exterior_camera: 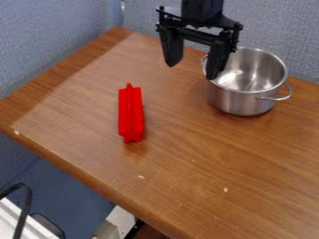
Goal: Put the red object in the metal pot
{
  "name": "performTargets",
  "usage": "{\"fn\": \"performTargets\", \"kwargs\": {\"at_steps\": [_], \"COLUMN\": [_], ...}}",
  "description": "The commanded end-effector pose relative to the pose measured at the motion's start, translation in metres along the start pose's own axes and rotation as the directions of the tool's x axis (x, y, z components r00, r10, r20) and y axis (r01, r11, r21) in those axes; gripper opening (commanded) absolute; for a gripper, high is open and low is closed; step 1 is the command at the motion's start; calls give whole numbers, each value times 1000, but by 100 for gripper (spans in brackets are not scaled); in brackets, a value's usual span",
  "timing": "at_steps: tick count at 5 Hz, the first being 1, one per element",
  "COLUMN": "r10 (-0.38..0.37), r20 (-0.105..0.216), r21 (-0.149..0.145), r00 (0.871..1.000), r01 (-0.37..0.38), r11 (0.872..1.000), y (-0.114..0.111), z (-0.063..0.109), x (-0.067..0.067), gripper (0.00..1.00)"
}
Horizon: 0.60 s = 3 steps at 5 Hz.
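The brown wooden table [212, 173] has a bright red bar [131, 114] lying on it, and a shiny silver pot [244, 98] sits on it too, near the back, well apart from the red bar.

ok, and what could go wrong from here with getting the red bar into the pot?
The open gripper hangs right by the rim of the steel pot, so a low sideways move toward the red bar might knock it.
The bar lies lengthwise and looks ridged; a misaligned grasp could let it slip or pivot.
The pot's loop handle sticks out and might get snagged.
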<state>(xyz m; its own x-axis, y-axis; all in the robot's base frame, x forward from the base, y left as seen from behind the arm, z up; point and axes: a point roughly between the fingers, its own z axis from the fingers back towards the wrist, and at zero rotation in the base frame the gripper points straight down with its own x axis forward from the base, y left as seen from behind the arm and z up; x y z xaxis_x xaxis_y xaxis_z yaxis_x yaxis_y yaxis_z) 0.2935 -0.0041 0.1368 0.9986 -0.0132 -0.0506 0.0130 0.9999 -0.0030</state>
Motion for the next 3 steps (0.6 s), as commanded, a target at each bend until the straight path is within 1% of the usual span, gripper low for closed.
{"fn": "performTargets", "kwargs": {"at_steps": [1, 2, 3], "r10": [-41, 99, 227], "r20": [-18, -28, 29], "r21": [1, 0, 25], "r00": [999, 995, 973], "r01": [41, -99, -228], "r11": [999, 995, 973], "y": [-6, 10, 29], "z": [-9, -12, 1], "x": [0, -22, -34], "gripper": [100, 100, 100]}}
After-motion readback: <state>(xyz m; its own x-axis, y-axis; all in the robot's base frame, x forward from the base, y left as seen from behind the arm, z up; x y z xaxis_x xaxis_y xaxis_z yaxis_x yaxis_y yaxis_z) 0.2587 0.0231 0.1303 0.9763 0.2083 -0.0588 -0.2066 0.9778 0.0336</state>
